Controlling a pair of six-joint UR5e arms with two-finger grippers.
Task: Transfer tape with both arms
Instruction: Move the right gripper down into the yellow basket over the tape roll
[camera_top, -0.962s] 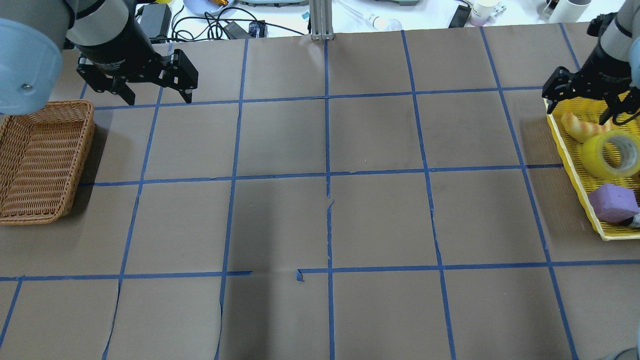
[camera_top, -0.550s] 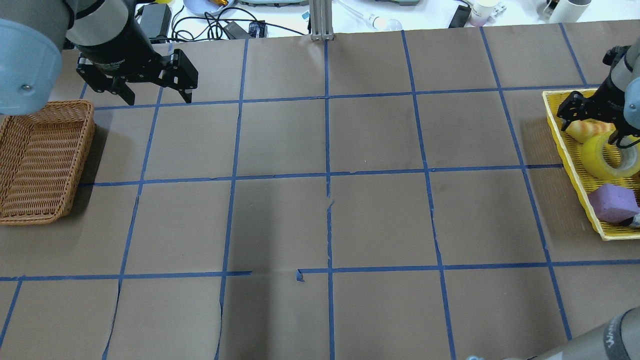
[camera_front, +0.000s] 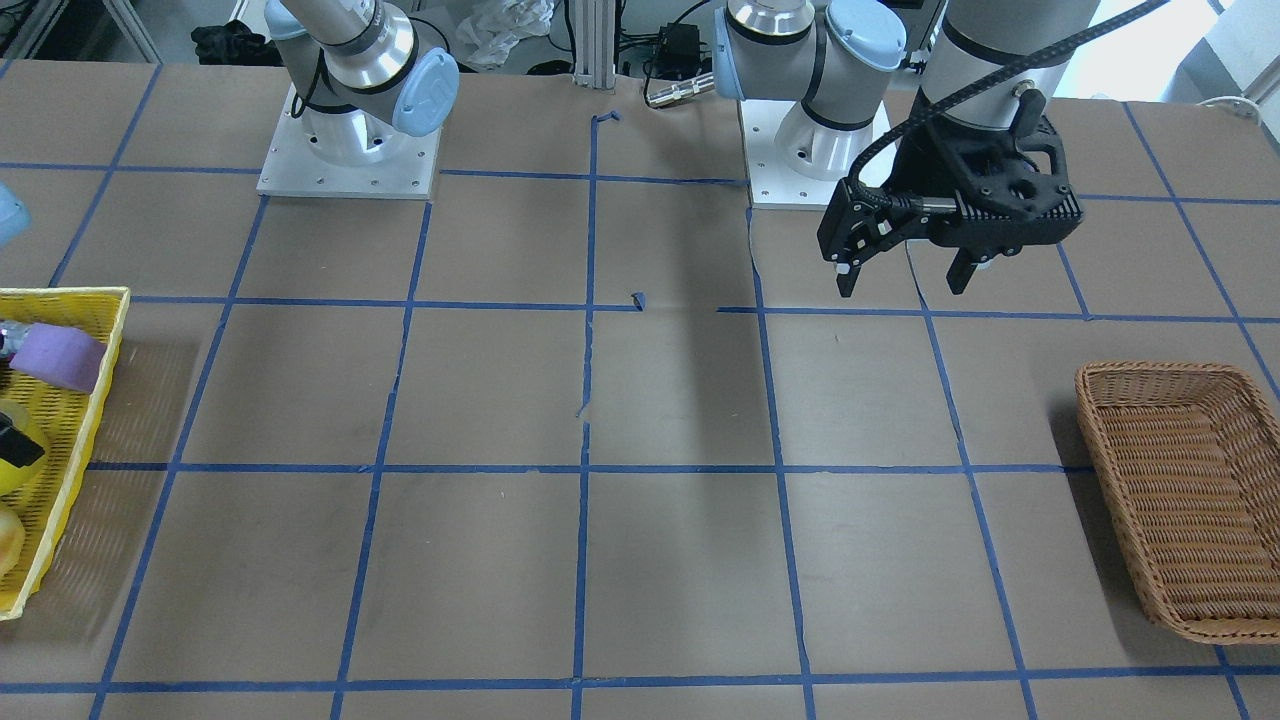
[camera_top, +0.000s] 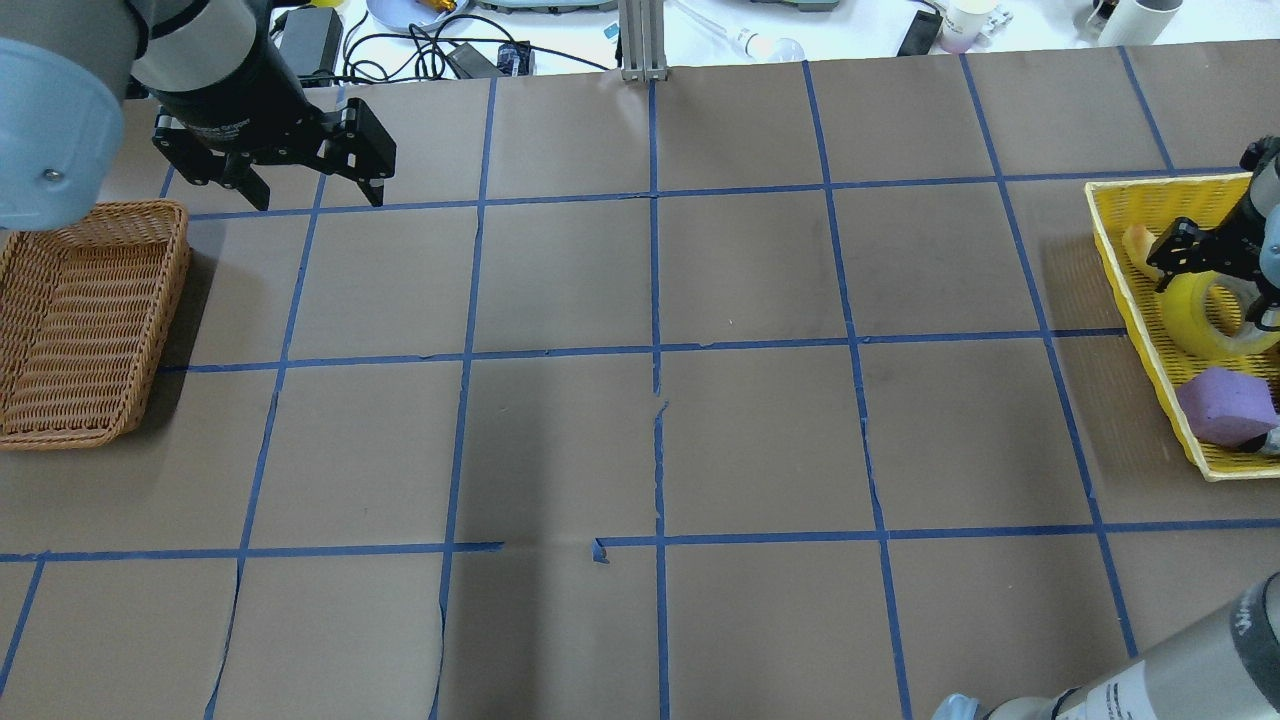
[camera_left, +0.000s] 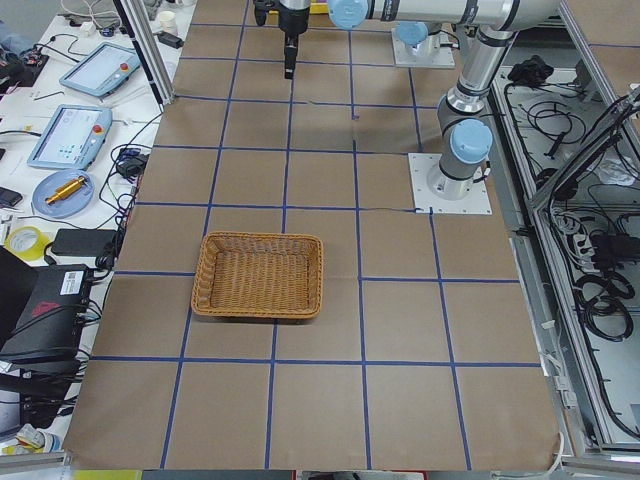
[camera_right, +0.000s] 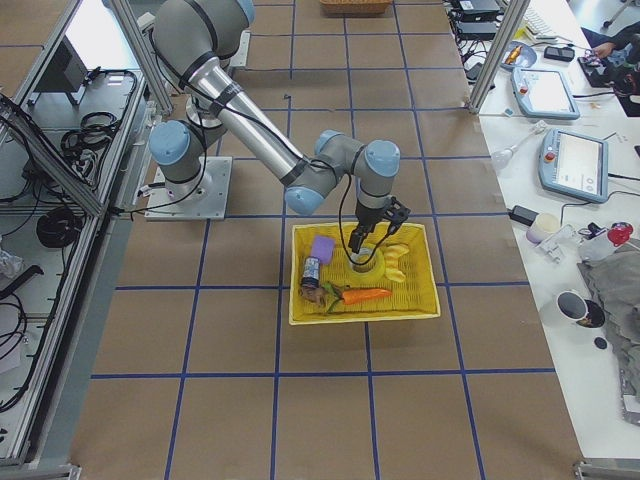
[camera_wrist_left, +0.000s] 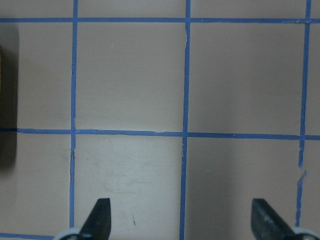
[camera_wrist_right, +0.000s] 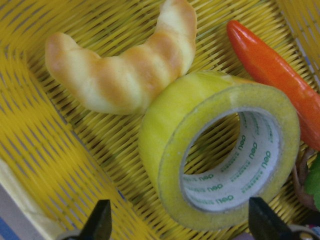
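The yellow tape (camera_top: 1212, 322) lies tilted in the yellow tray (camera_top: 1130, 290) at the table's right end, against a croissant (camera_wrist_right: 120, 75). In the right wrist view the tape (camera_wrist_right: 220, 150) fills the middle, with its white core showing. My right gripper (camera_top: 1218, 275) is open and low over the tape, both fingers still above it and not closed on it; the wrist view shows the gripper (camera_wrist_right: 180, 225) wide open. My left gripper (camera_top: 312, 190) is open and empty, above the table beside the wicker basket (camera_top: 85, 320). It also shows in the front view (camera_front: 903, 285).
The tray also holds a purple block (camera_top: 1228, 405) and an orange carrot (camera_wrist_right: 270, 65). Cables, a dish and cups lie along the table's far edge (camera_top: 640, 30). Blue tape lines grid the brown tabletop (camera_top: 650, 350).
My right gripper has moved down and toward the robot, from over the croissant to above the tape. The left arm has not moved.
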